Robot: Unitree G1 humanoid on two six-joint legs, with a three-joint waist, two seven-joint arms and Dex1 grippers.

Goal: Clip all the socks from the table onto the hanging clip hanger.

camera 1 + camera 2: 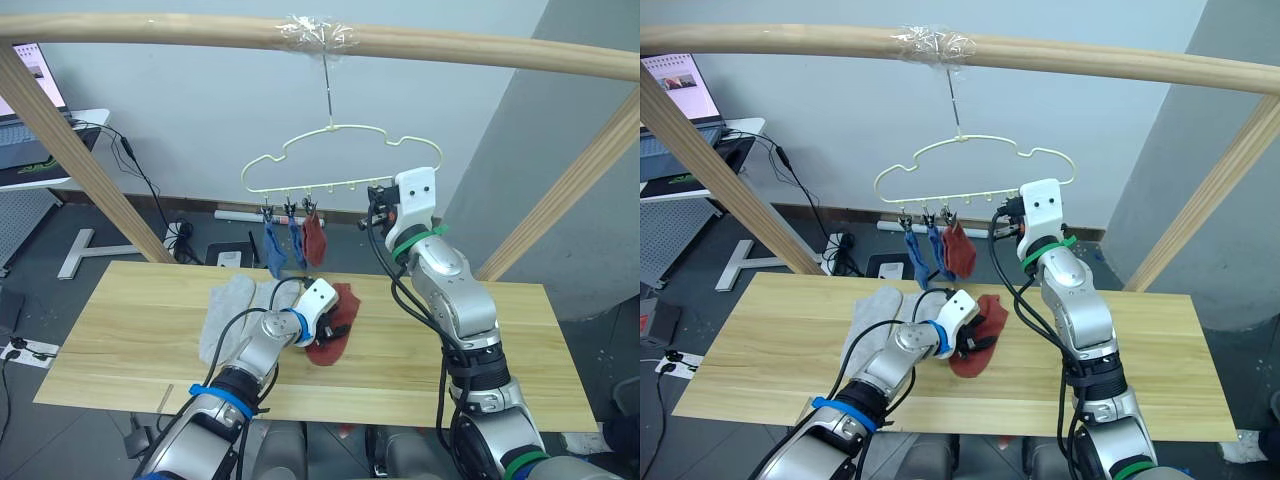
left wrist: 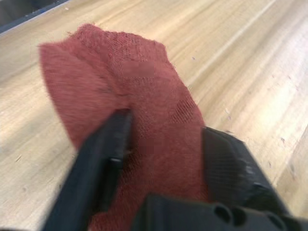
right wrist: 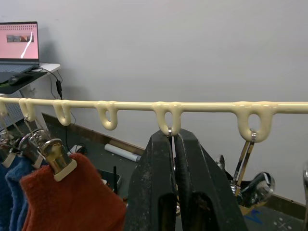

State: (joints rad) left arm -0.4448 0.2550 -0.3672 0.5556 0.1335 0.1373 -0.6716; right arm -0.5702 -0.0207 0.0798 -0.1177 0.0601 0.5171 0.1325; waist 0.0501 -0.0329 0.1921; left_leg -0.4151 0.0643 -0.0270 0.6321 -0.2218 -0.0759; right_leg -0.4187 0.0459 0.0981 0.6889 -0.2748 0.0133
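While the left gripper lies low at the centre of the frame over the long light yellowish plank table, its two black fingers stand spread apart on either side of a rust red ankle sock that rests flat on the wood, pressing down on the fabric without pinching it. Just to the left of that sock lie the light grey socks, crumpled together on the tabletop. Above them, in the upper middle of the frame, the thin pale yellow wire clip hanger with a wavy outline hangs by its hook from a round wooden pole. Three socks already hang from its leftmost clips: two blue socks side by side and, just right of them, a second rust red sock. At the hanger's right end the right gripper is raised to the bottom bar, its fingers pressed together around a small dark metal clip hanging from one loop; the next clip along dangles free.
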